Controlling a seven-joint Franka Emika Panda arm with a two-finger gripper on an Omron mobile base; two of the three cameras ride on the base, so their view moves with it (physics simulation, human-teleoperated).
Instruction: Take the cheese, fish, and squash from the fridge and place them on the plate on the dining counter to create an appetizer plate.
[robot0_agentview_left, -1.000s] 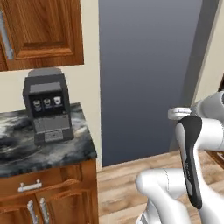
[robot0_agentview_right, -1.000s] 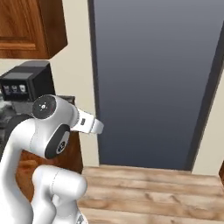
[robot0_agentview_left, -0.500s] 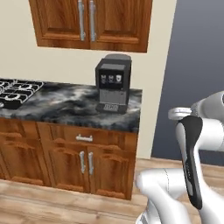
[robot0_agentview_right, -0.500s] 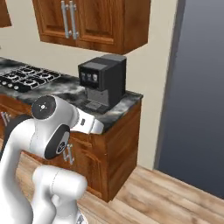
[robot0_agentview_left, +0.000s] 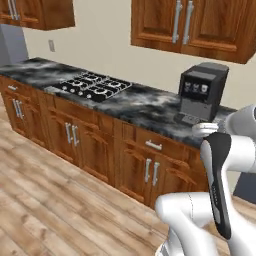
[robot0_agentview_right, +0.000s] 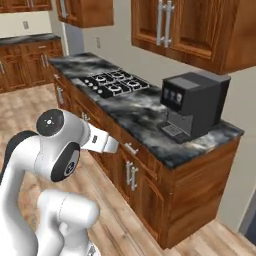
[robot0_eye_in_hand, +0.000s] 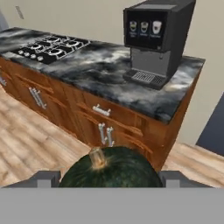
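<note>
**Hand view: squash carried between the fingers, base cabinets ahead**

Hand view shows the round dark green squash (robot0_eye_in_hand: 111, 168) with its tan stem sitting between the two dark fingertips (robot0_eye_in_hand: 43, 179) of the end effector (robot0_eye_in_hand: 109, 180), which is gripping it with the jaws spread wide. Beyond it lies a black-and-grey marbled stone tabletop (robot0_eye_in_hand: 100, 70) on brown wooden cabinets, bearing a black coffee machine (robot0_eye_in_hand: 155, 37) and a black gas hob (robot0_eye_in_hand: 48, 47).

Left base view shows the white arm (robot0_agentview_left: 220, 190) folded at lower right, with the same coffee machine (robot0_agentview_left: 200, 92), hob (robot0_agentview_left: 92, 86) and wooden floor (robot0_agentview_left: 45, 200).

Right base view shows the arm's white wrist (robot0_agentview_right: 55, 150) close beside the cabinet fronts (robot0_agentview_right: 132, 172).

Judging from this, the rounded squash could slip from so wide a grip if the base turns sharply, and the arm could brush the cabinets while passing so near.
</note>
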